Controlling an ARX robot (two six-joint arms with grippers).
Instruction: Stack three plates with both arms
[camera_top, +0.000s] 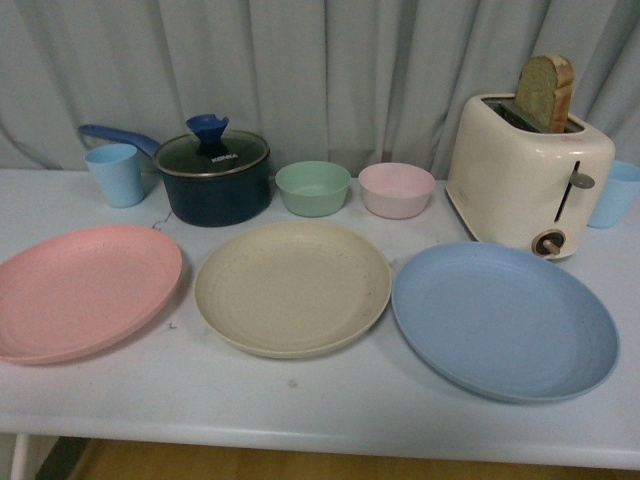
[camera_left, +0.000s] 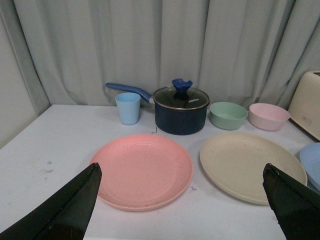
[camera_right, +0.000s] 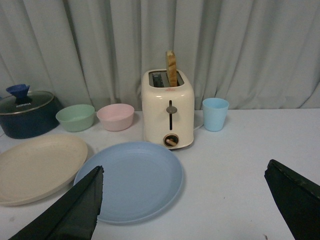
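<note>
Pink plate (camera_left: 142, 170) before left hand (camera_left: 181, 169), blue plate (camera_right: 130, 180) before right hand (camera_right: 184, 167)

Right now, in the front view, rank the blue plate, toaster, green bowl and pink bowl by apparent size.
1. blue plate, though nearest the camera.
2. toaster.
3. green bowl and pink bowl look alike; not ranked.

The counter (camera_top: 330, 415) is carrying a pink plate (camera_top: 85, 290), beige plate (camera_top: 292, 288) and blue plate (camera_top: 503, 320) abreast — pot (camera_top: 213, 185), bowls (camera_top: 313, 188), cups (camera_top: 117, 175) and toaster (camera_top: 520, 180) standing behind.
</note>
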